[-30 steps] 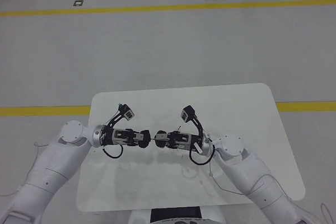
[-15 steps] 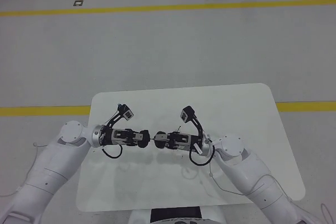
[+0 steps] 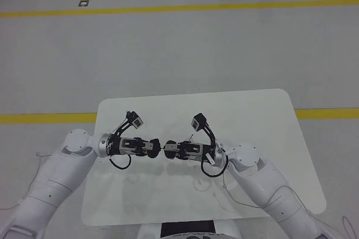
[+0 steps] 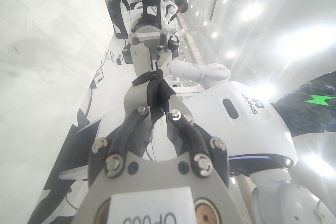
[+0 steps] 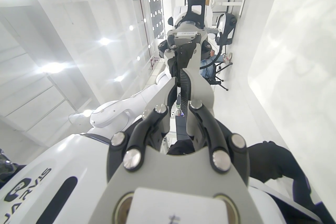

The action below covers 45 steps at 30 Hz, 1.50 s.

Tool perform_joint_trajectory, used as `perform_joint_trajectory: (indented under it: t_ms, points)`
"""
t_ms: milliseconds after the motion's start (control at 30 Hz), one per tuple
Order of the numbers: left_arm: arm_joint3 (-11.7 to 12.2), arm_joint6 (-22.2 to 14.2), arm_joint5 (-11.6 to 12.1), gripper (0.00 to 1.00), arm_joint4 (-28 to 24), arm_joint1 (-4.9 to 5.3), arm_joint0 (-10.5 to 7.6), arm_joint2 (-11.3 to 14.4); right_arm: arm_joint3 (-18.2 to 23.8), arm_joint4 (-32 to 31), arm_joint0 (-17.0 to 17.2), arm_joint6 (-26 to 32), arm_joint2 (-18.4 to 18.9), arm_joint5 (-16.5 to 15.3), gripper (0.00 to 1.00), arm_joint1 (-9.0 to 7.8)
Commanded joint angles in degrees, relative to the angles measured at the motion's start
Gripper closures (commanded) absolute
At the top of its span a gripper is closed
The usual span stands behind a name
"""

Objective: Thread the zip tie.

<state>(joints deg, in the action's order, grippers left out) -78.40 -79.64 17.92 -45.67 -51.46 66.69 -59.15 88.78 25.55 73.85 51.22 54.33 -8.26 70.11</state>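
While raised above the white table [image 3: 257,113], held level and aimed straight at its partner: the left gripper [image 3: 152,147], first in the line. Pressed together on the zip tie [image 3: 161,148], with the black strap pinched flat between its fingers [image 4: 134,93] in the left wrist view. Just ahead of those fingertips, a short run of strap in open air, off the tabletop, bridging the small gap to the opposite gripper. At the far end of that run, close against the opposite fingertips, a dark lump on the strap, with a short black end sticking out sideways from it. Hard to tell from any view about that lump: head, fold or threaded loop. Next in line, nose to nose with the left and level with it, the right gripper [image 3: 172,147], likewise closed tight on the zip tie. From the right wrist view, a ribbed black pad on the inside of one of its own fingers [image 5: 202,88], and straight ahead the closed fingertips of the left gripper beyond. Both grippers near the table's middle, slightly toward its near edge.
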Motion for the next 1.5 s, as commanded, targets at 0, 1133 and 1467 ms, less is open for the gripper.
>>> perform_joint_trajectory:
  t_ms: [0,1133,1467]
  points:
    - [0.0,0.0,0.0,1.0,0.0,-0.01,0.0,0.1,0.0,0.0,0.0,-0.1,-0.1,0.0,1.0,0.0]
    - [0.1,0.0,0.0,0.96,-0.2,0.02,-0.42,0.6,-0.5,0.0,-0.4,-0.3,-0.5,0.0,1.0,-0.02]
    - [0.2,0.0,-0.1,0.93,-0.1,-0.03,-0.68,1.0,-0.4,0.0,-0.3,-0.4,-0.4,0.0,1.0,-0.06]
